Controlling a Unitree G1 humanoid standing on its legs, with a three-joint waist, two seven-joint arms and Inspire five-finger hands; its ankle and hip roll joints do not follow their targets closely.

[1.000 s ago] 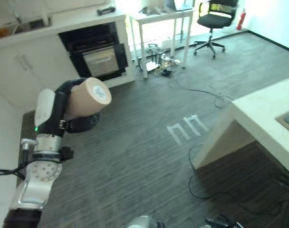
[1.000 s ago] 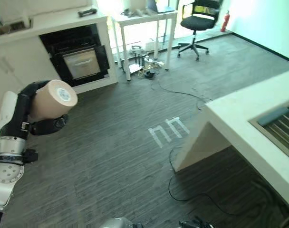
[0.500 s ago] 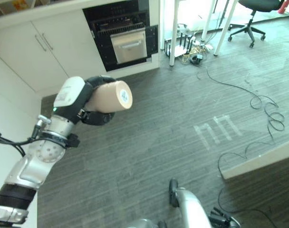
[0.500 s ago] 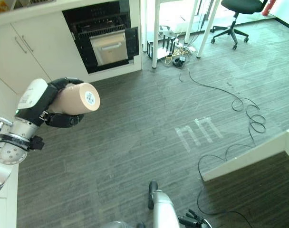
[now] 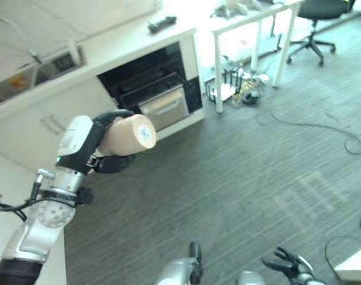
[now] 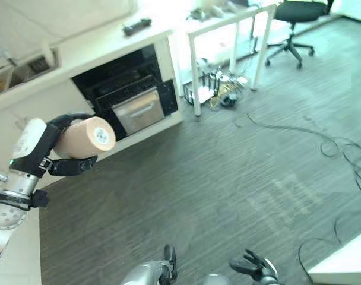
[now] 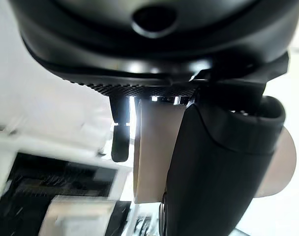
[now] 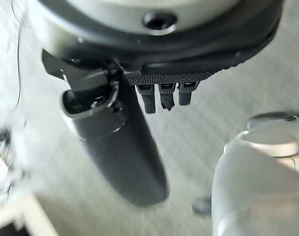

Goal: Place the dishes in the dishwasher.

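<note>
A beige cylindrical cup [image 5: 126, 135] lies on its side in my left hand [image 5: 90, 148], raised at the left above the dark floor. The fingers and thumb [image 7: 213, 172] curl round the cup [image 7: 154, 152]. Beyond it, under the white counter, stands a dark open appliance [image 5: 149, 89] with a silver front panel. My right hand [image 5: 287, 262] shows low at the bottom edge with its fingers spread and nothing in it; its thumb [image 8: 120, 147] sticks out straight over the floor.
The white counter [image 5: 109, 44] carries a sink [image 5: 44, 62] and a small dark object [image 5: 161, 24]. A white table [image 5: 252, 18] with clutter [image 5: 243, 89] beneath it and an office chair [image 5: 323, 12] stand at the back right. Cables [image 5: 311, 124] trail across the floor.
The whole picture has shifted, so the camera has moved; counter and sink now show. The cup stays in my left hand. My right hand's fingers now show more fully at the bottom.
</note>
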